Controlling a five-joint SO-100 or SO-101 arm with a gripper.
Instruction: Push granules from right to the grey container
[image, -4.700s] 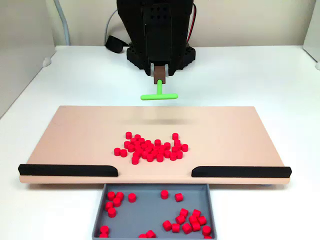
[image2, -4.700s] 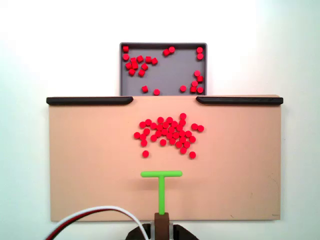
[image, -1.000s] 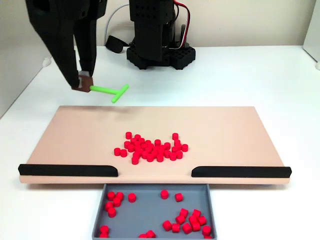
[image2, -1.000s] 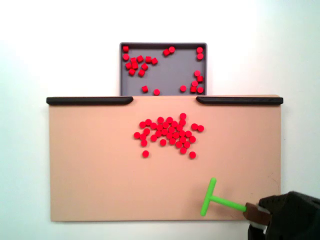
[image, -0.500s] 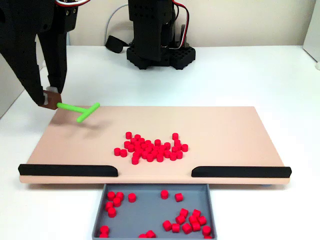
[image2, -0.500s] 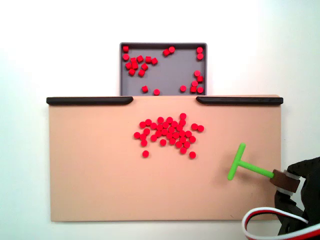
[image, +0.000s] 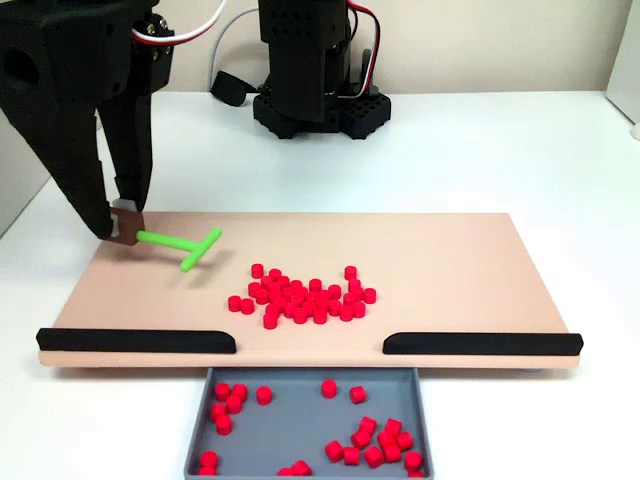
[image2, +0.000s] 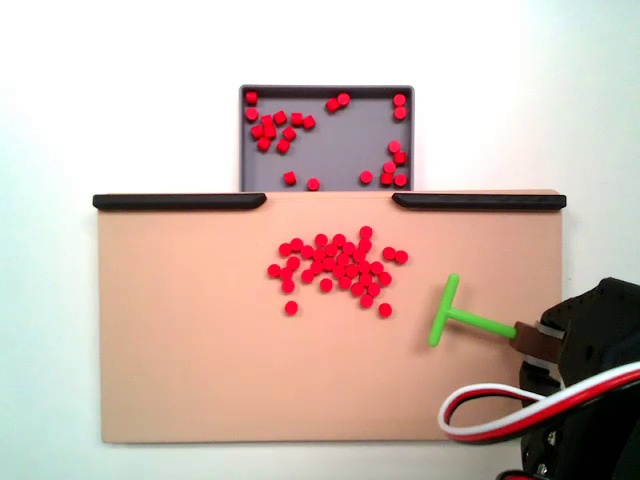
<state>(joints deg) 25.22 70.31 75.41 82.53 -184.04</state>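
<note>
Granules (image2: 335, 268): part lie in grey container (image2: 326, 92), main heap unpushed on board (image2: 180, 340); pincer (image: 124, 222) clenched on green pusher (image2: 452, 316) beside heap.

No readable text, label or number shows anywhere.

Both fixed views are evenly and brightly lit from above. The white table (image2: 300, 40) is overexposed in one fixed view, with surface detail washed out. Only soft, faint shadows are cast: one under the green tool (image: 185, 246) on the board (image: 450, 260), and one along the board's near edge. Focus is sharp throughout. The black arm (image: 80, 90) is rendered nearly without detail. No edge distortion is evident.
</note>
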